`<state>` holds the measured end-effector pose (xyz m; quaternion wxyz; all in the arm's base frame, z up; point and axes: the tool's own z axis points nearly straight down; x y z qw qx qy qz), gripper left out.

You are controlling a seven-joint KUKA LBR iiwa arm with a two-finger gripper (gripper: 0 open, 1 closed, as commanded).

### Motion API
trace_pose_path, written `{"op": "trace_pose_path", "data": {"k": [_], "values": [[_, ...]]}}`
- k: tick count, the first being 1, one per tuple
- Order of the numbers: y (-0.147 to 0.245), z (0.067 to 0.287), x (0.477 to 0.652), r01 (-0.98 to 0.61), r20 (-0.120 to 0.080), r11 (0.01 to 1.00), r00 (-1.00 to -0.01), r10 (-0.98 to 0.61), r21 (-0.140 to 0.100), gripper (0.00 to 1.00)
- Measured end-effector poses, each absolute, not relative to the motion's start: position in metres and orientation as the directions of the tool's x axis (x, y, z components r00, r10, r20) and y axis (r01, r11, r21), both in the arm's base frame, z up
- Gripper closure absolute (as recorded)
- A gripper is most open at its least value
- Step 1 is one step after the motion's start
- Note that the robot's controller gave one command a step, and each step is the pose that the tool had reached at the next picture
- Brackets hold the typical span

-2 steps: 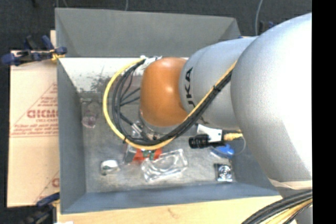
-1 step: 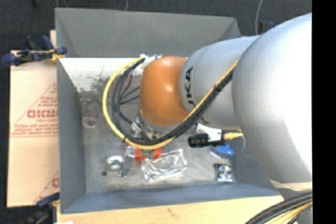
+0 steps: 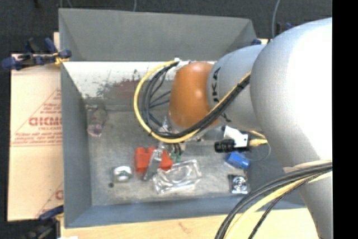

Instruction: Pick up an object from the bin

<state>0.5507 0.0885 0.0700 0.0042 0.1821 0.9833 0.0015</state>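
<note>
At the far left of the bin point(image 3: 75, 137), toward the back wall, a small clear cup point(image 3: 96, 120) is seen standing well apart from the other things. Further right and nearer the front, a crumpled silvery lump point(image 3: 121, 172) lies on the floor. Near it on the right, a red blocky thing point(image 3: 144, 159) is found. The tool point(image 3: 161, 155) is seen low over the red thing's right part, beneath the orange wrist cover point(image 3: 190, 98) and its looped cables. Whether the tool is released or clenched cannot be told, since its tip is crowded by the wrist and the things around it. Nothing can be said to be grasped. A clear plastic wrapper point(image 3: 179, 176) lies just in front of the tool, close against the red thing. Well to the right, a blue piece point(image 3: 238, 160) and a small patterned square point(image 3: 239, 183) are seen near the front right corner.

The red thing is judged the likeliest pick, being nearest the tool. The chief risk is judged to come from the crowding. The wrapper could be caught with the red thing or in place of it, and a thin, slippery film is likely to slide out as it is lifted. If contact is made off centre, the red thing could be pushed left toward the silvery lump instead of being gripped.
</note>
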Motion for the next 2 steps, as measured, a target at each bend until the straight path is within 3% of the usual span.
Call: {"op": "trace_pose_path", "data": {"k": [1, 2], "values": [[0.091, 0.077, 0.555, 0.358, -0.024, 0.934, -0.933, 0.358, 0.011, 1.0], [0.115, 0.26, 0.55, 0.267, -0.011, 0.964, -0.964, 0.267, 0.006, 1.0]]}}
